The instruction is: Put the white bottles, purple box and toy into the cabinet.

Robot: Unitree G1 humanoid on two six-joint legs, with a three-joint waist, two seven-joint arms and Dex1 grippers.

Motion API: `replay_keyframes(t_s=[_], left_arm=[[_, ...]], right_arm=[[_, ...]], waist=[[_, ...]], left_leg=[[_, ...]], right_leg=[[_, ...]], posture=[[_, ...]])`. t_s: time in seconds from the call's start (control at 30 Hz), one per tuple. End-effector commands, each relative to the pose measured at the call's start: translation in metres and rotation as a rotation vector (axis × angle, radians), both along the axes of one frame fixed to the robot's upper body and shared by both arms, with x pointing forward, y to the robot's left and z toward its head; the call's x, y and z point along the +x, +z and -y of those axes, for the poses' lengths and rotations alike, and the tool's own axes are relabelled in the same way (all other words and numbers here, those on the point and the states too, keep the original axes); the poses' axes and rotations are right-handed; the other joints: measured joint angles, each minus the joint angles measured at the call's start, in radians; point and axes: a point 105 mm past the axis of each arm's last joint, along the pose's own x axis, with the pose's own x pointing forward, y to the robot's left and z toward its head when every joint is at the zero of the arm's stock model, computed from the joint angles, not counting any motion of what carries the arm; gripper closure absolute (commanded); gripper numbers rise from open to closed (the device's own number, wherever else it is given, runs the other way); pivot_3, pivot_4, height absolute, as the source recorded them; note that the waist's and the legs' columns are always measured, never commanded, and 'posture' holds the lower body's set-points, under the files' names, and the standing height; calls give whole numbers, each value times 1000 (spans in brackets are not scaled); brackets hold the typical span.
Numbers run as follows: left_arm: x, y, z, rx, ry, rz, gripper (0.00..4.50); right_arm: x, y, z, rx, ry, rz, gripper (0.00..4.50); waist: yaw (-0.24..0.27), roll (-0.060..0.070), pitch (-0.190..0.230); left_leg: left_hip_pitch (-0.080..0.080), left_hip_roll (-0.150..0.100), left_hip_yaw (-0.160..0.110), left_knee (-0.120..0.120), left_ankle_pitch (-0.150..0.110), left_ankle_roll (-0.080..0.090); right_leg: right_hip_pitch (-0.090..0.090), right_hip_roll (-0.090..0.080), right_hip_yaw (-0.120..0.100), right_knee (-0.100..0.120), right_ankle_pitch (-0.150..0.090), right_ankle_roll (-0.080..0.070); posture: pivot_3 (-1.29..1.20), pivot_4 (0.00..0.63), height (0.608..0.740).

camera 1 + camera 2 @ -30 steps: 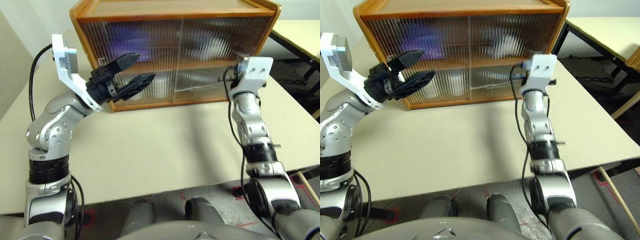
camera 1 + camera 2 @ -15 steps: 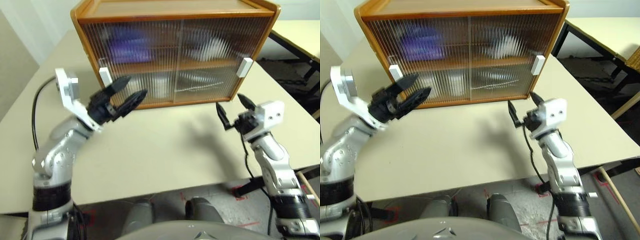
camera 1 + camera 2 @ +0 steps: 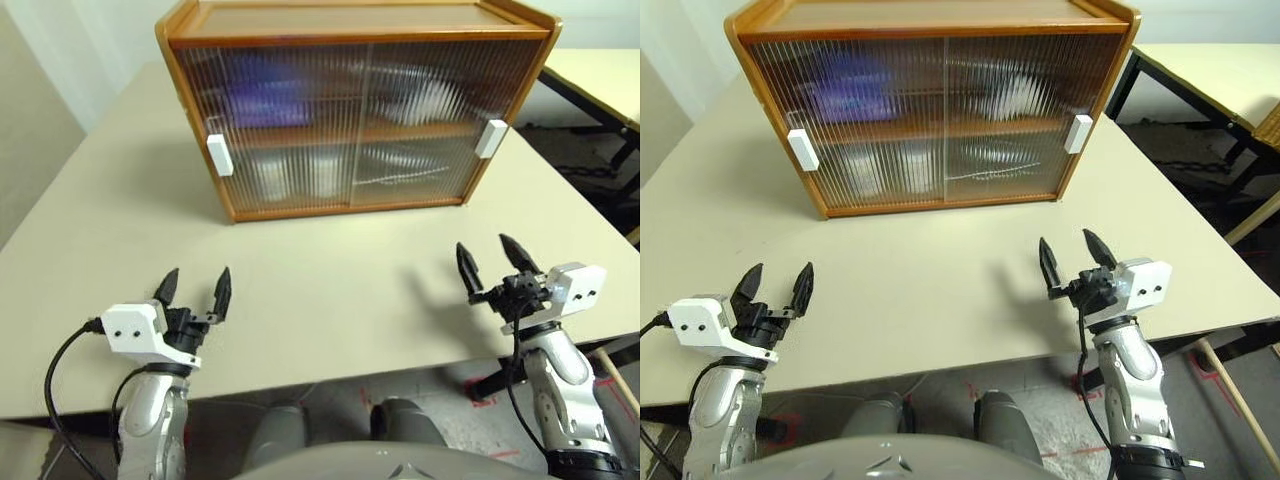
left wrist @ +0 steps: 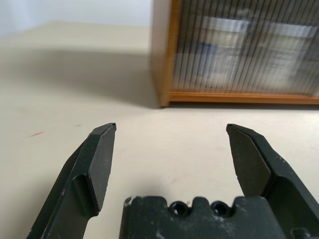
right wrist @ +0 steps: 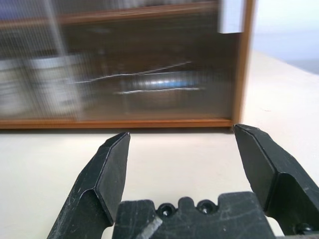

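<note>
With the purple box (image 3: 262,92) and white bottles (image 3: 300,172) sitting behind the cabinet's (image 3: 360,110) shut doors, both hands, left hand (image 3: 192,290) and right hand (image 3: 492,262), are hovering wide and empty over the bench (image 3: 330,280), so nothing seems left to load.

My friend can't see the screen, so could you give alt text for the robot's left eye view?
A wooden cabinet with both ribbed sliding doors closed stands on a beige table; blurred purple and white shapes show behind the doors. In front, well short of it, the left gripper and right gripper are both open, holding nothing.
</note>
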Motion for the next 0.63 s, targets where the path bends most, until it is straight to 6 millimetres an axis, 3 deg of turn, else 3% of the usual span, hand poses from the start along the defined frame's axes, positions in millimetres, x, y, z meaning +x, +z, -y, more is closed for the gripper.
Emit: replay_keyframes(t_s=[0.03, 0.63], left_arm=[[-3, 5, 2, 26, 32, 26, 0], [-4, 11, 2, 60, 122, 64, 0]], right_arm=[[-3, -6, 14, -6, -98, 4, 29], [-3, -20, 17, 6, -65, 9, 29]], waist=[[-1, 2, 1], [-2, 1, 0]], left_leg=[[0, 0, 0, 0, 0, 0], [0, -1, 1, -8, 0, 0]], right_leg=[[0, 0, 0, 0, 0, 0], [0, 2, 1, 0, -4, 1]], posture=[[134, 0, 740], [139, 0, 740]])
